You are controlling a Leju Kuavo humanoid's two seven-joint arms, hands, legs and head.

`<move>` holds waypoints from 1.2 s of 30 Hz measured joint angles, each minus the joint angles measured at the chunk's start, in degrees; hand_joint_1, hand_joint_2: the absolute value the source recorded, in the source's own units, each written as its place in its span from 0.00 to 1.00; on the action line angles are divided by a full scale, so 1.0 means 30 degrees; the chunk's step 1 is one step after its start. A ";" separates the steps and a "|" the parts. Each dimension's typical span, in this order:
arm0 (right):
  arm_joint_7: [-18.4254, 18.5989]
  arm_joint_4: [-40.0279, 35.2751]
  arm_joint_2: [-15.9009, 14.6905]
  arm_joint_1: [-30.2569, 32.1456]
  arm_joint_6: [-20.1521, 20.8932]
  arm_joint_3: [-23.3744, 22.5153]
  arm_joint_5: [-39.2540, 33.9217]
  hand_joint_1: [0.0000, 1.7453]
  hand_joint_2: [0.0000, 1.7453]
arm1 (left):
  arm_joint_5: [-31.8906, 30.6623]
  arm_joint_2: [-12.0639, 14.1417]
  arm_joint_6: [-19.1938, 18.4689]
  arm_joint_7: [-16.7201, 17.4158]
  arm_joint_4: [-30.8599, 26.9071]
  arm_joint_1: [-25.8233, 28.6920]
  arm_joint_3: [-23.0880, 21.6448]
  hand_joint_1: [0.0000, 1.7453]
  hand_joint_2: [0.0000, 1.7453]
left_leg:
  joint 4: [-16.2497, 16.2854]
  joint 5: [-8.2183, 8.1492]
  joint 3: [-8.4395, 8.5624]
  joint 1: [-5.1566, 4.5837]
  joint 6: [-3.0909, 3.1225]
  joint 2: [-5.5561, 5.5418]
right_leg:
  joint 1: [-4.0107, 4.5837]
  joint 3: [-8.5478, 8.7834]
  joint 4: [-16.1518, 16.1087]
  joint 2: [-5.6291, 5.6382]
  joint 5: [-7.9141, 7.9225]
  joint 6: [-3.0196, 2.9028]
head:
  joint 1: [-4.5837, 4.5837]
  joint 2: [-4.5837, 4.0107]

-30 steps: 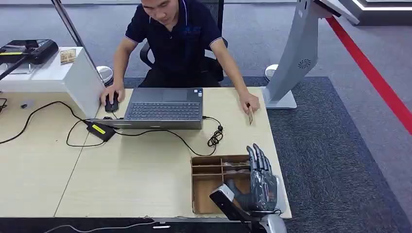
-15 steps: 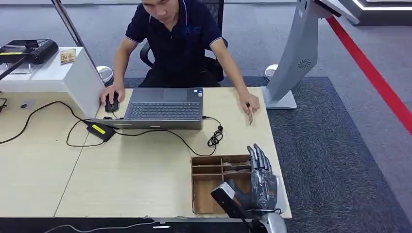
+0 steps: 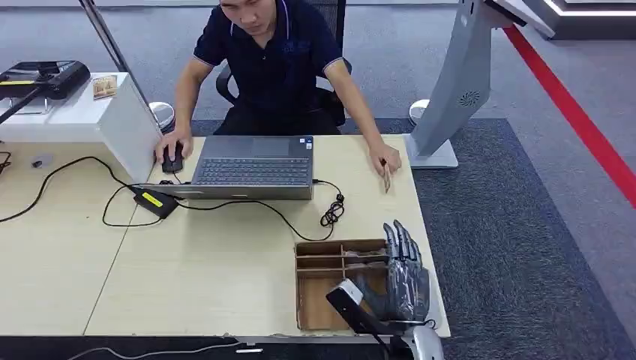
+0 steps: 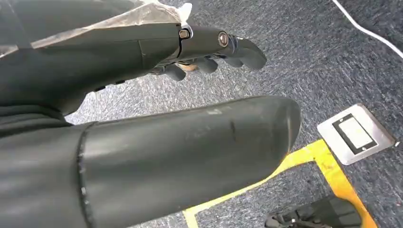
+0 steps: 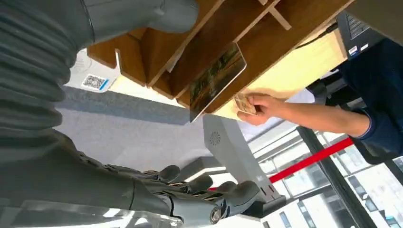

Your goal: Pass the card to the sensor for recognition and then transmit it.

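1. My right hand (image 3: 405, 274) hovers over the wooden divider box (image 3: 319, 262) on the desk (image 3: 187, 262), fingers spread, holding nothing.
2. The card (image 5: 217, 78) stands propped in a slot, so an edge is grabbable.
3. Left hand (image 4: 209, 47) hangs idle, fingers loosely curled, empty.

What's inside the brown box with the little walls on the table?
In the box, one card leans upright in a slot. The right hand hovers above and covers the box's right side, so anything there is hidden.
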 joint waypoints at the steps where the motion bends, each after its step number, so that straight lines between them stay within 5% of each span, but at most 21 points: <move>1: 0.0087 0.0036 -0.0022 -0.0041 0.0000 0.0000 0.0087 0.07 1.00 | -0.0007 0.0000 0.0000 0.0000 0.0000 0.0000 0.0007 0.00 0.00 | 0.0000 0.0000 0.0000 0.0000 0.0000 0.0000 | 0.0000 0.0000 0.0000 0.0000 0.0000 0.0000 | 0.0000 0.0000; 36: 0.1253 0.0467 -0.0794 -0.0823 0.0022 0.0109 0.0925 0.15 1.00 | -0.0123 0.0000 -0.0087 -0.0284 0.0000 0.0000 0.0007 0.00 0.00 | 0.0000 0.0000 -0.0003 -0.0001 0.0000 0.0000 | -0.0001 -0.0001 0.0000 0.0000 0.0000 0.0000 | 0.0000 0.0000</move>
